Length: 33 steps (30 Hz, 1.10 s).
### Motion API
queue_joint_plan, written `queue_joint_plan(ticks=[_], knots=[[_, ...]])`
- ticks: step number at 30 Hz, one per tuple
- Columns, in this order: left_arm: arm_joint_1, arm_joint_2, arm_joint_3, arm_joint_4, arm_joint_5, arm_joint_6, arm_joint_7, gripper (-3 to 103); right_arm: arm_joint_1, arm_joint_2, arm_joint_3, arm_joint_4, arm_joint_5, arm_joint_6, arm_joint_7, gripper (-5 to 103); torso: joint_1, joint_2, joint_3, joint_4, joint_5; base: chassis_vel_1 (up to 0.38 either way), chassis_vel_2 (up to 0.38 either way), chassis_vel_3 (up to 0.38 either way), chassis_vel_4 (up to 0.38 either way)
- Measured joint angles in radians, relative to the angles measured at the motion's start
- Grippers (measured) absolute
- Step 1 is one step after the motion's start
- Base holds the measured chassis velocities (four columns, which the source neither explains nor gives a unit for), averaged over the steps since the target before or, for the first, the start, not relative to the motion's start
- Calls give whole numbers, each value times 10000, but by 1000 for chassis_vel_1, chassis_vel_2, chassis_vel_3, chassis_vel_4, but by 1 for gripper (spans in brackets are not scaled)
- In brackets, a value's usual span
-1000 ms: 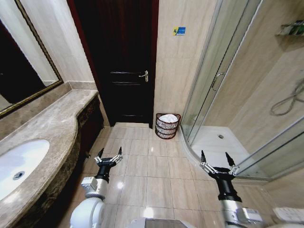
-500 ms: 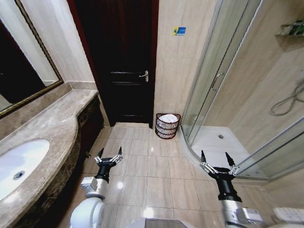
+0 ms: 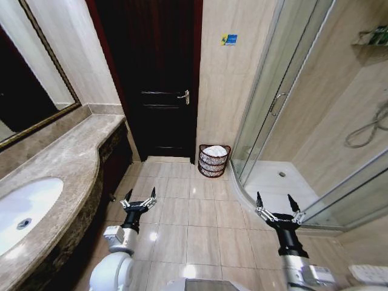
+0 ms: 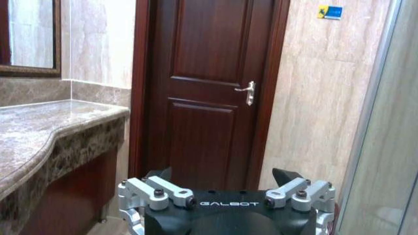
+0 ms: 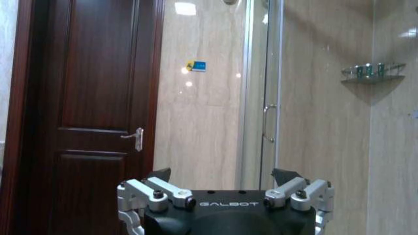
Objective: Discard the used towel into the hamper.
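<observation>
While the dark door (image 3: 159, 79) stands shut, the hamper (image 3: 214, 160) sits on the tiled floor (image 3: 200, 212) between it and the glass shower (image 3: 285, 121), with a white towel (image 3: 214, 151) inside. Well apart from it (lower down), the left gripper (image 3: 139, 198) and right gripper (image 3: 277, 207) hang with fingers spread wide, holding nothing.

You face a dark wooden door (image 3: 156, 79) with a metal lever handle (image 3: 183, 96). To your left a marble table (image 3: 57, 173) holds a white sink (image 3: 24, 212) beneath a framed mirror (image 3: 27, 85). To your right stands a glass shower enclosure (image 3: 291, 115).
</observation>
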Motion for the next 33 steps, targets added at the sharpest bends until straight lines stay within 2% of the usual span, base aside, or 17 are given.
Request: queue_joint_plan(ticks=[33], knots=[[0, 0, 0, 0, 0, 0, 0, 100, 0, 0, 1, 0, 0, 0, 0, 100, 0, 0, 0, 0, 0, 0, 0, 0, 0]])
